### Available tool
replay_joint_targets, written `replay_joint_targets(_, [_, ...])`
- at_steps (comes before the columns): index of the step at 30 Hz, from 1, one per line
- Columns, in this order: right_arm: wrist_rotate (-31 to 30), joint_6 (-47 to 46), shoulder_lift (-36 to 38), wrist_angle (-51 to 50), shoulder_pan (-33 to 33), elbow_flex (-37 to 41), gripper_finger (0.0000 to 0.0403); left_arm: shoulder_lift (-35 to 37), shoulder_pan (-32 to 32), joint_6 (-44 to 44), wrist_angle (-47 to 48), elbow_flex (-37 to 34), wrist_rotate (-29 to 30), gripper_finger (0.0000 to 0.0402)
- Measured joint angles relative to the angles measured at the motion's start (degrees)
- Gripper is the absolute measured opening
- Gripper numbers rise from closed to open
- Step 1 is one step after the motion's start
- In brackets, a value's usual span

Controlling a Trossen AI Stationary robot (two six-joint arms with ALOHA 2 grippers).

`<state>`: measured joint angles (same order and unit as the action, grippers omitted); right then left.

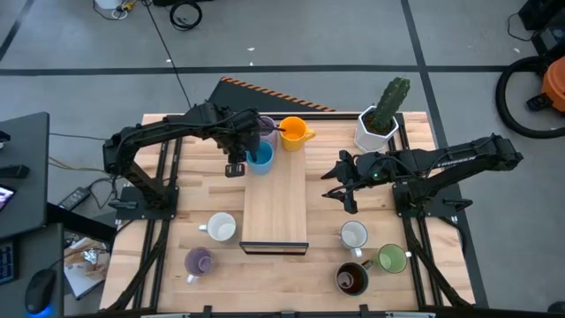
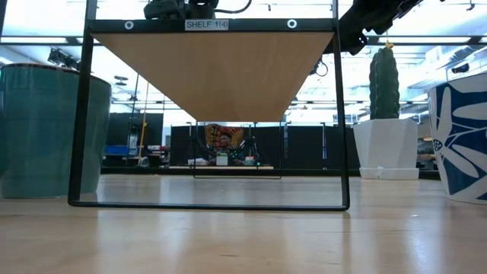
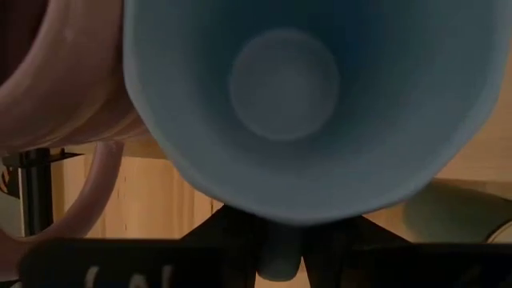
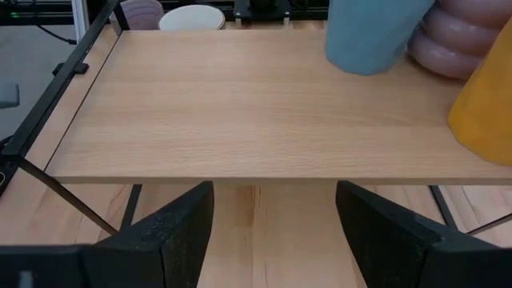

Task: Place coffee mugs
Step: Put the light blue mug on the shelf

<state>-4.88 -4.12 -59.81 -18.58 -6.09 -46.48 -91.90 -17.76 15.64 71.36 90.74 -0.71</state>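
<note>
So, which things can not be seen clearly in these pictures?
- Left gripper: high view, the arm covers its fingers at the blue mug; grasp unclear.
- Lilac mug beside it: mostly under that arm.
- Low view: shelf top hidden, only its underside shows.
- Dark brown mug: contents too small.

Around the shelf (image 1: pixel 274 199) we see: blue mug (image 1: pixel 259 157), lilac mug (image 1: pixel 264 126) and orange mug (image 1: pixel 292 132) at its far end; white mug (image 1: pixel 220 227) and second lilac mug (image 1: pixel 198 261) left; another white mug (image 1: pixel 354 235), green mug (image 1: pixel 391 259) and dark brown mug (image 1: pixel 351 279) right.
</note>
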Motion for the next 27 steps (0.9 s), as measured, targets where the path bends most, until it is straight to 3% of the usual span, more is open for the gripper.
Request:
replay_joint_targets(20, [0.0,0.01,0.0,0.0,0.0,0.0,0.0268,0.56,1.31,-1.75,-0.75,0.0,0.16,0.0082])
replay_joint_targets(27, [0.0,0.09,0.0,0.12,0.0,0.0,0.0268,1.68,1.92,-1.51,-0.86,0.0,2.82,0.0131])
